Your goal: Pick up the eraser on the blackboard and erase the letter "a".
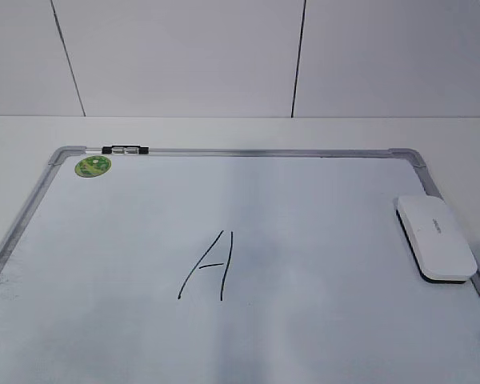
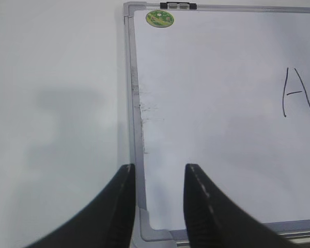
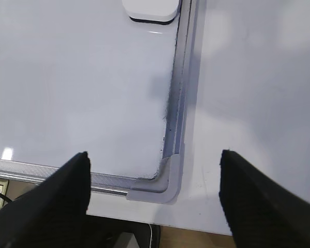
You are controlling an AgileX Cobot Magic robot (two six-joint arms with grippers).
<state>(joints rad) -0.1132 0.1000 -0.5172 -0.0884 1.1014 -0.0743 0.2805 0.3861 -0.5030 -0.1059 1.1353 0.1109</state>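
Note:
The blackboard (image 1: 320,232) is a white dry-erase board with a grey frame, lying flat on the white table. The white eraser (image 1: 436,238) lies felt-down at the board's right edge; its near end shows in the right wrist view (image 3: 150,10). The only letter in view is a tall angular capital "A" (image 1: 210,268), also in the left wrist view (image 2: 298,93). No small lowercase "a" shows. My left gripper (image 2: 159,173) is open and empty over the board's near left corner. My right gripper (image 3: 154,165) is wide open and empty over the near right corner, short of the eraser.
A small black-and-silver clip sits on the board's far frame, next to a round green sticker (image 1: 93,166). The table's near edge (image 3: 206,188) lies just below the board's right corner cap (image 3: 163,186). A white panelled wall stands behind the table.

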